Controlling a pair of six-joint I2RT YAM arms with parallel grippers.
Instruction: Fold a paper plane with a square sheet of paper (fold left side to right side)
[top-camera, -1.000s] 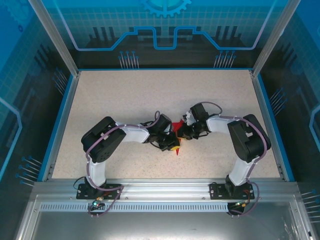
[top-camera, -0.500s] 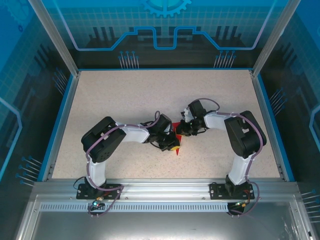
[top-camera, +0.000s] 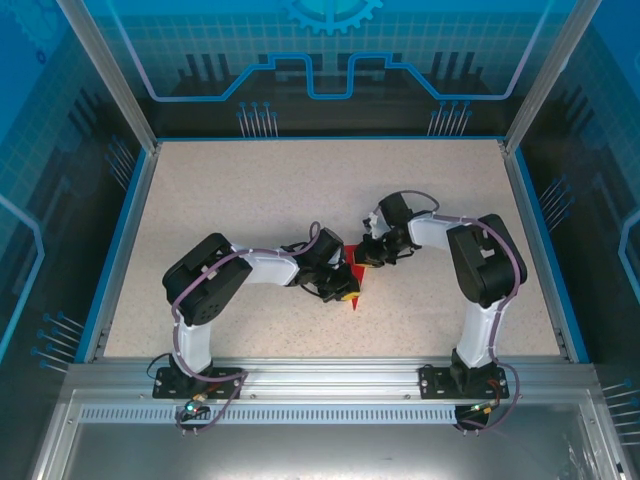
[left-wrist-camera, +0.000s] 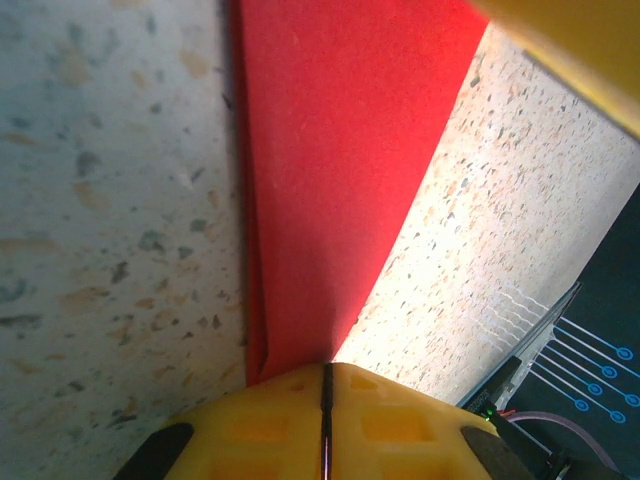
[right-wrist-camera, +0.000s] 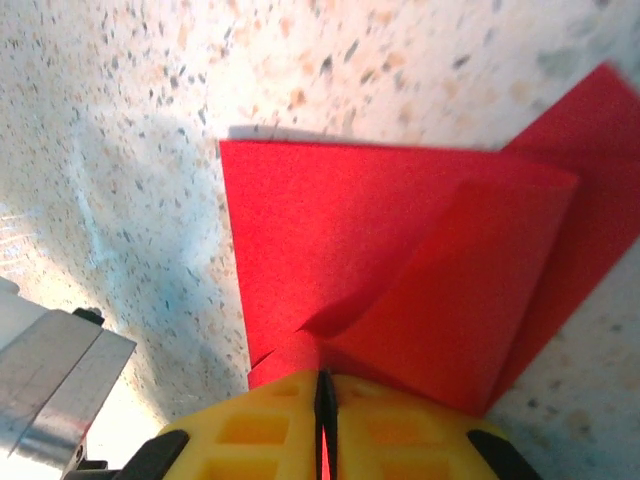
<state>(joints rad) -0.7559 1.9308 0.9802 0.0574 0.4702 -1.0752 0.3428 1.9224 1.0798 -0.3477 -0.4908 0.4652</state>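
The square sheet of paper (top-camera: 353, 249) is bright red and partly folded, lying mid-table between both grippers. In the left wrist view it (left-wrist-camera: 330, 150) narrows to a point that runs under my left gripper (left-wrist-camera: 325, 368), whose yellow fingers are shut and rest on that tip. In the right wrist view a raised flap of the paper (right-wrist-camera: 470, 280) curls over the flat layer (right-wrist-camera: 300, 220). My right gripper (right-wrist-camera: 322, 375) is shut on the flap's edge, with red showing between the jaws. From above, the left gripper (top-camera: 345, 290) sits just near of the right gripper (top-camera: 368, 258).
The speckled beige table (top-camera: 250, 190) has free room all round the paper. A blue rim and aluminium posts (top-camera: 135, 190) border it. Both forearms converge at the centre. A yellow finger of the other gripper (left-wrist-camera: 575, 50) shows at the top right of the left wrist view.
The right arm has drawn its elbow back toward the far side, and its gripper has shifted slightly left and farther away with the flap. The left arm has stayed still.
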